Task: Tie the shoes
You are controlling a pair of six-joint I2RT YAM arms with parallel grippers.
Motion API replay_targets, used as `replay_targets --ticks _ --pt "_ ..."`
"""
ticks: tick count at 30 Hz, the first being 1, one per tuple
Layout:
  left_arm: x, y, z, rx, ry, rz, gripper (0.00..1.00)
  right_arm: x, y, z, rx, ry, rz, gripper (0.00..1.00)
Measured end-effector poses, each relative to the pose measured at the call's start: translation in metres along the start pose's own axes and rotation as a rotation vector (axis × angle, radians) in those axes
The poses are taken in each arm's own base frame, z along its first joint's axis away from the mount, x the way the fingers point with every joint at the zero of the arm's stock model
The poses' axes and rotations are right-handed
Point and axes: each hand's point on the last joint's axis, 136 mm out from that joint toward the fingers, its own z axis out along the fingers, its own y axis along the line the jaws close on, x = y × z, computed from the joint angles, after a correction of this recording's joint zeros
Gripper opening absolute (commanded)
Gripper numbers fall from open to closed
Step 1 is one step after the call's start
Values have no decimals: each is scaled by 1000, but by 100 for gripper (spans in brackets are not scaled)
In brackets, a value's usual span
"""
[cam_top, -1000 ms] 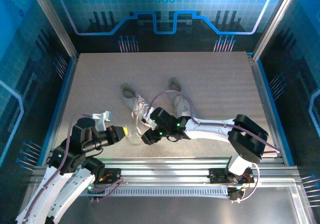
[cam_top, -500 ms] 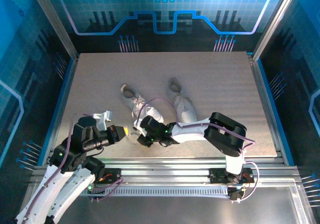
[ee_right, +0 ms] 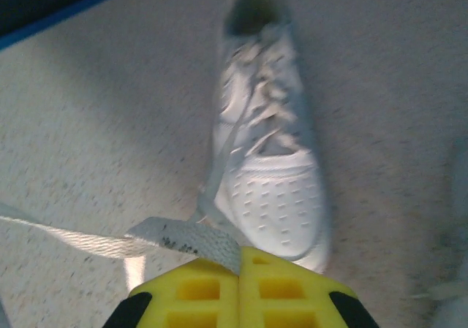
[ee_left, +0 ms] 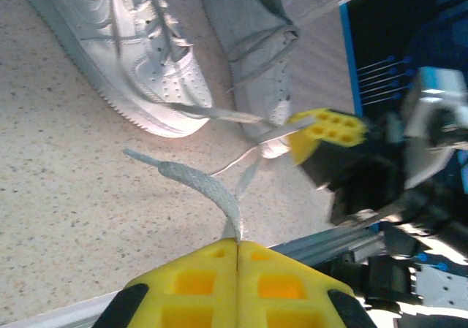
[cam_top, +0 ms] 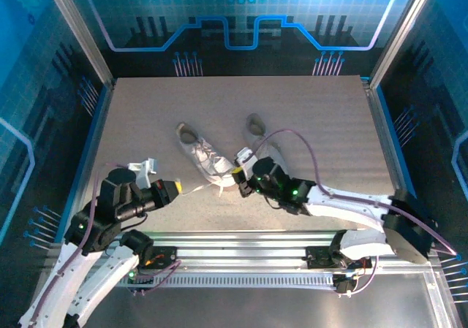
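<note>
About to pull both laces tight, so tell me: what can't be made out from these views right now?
- Top external: the right gripper and its arm cover the toe of one shoe.
- Right wrist: the other shoe is blurred, so how it is threaded is unreadable.
- Left wrist: the left gripper hides the pinched part of the lace; which shoe it runs to is unclear.

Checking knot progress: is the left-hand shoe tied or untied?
Untied: the shoe shows no bow; its laces trail loose, one pinched in the left gripper, one in the right gripper.
</note>
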Motion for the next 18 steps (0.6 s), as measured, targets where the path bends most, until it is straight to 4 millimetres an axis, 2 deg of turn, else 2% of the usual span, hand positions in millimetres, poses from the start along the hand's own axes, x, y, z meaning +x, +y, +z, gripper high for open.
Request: replay_targets --ticks 4,12,18 --pt "4 11 3 -54 19 -16 0 -7 -18 -11 15 -25 46 0" --pt "22 39 19 -135 81 -71 0 -2 -24 -14 -39 0 146 1" --pt "23 42 19 -142 84 -71 0 6 -28 -17 -33 39 187 3"
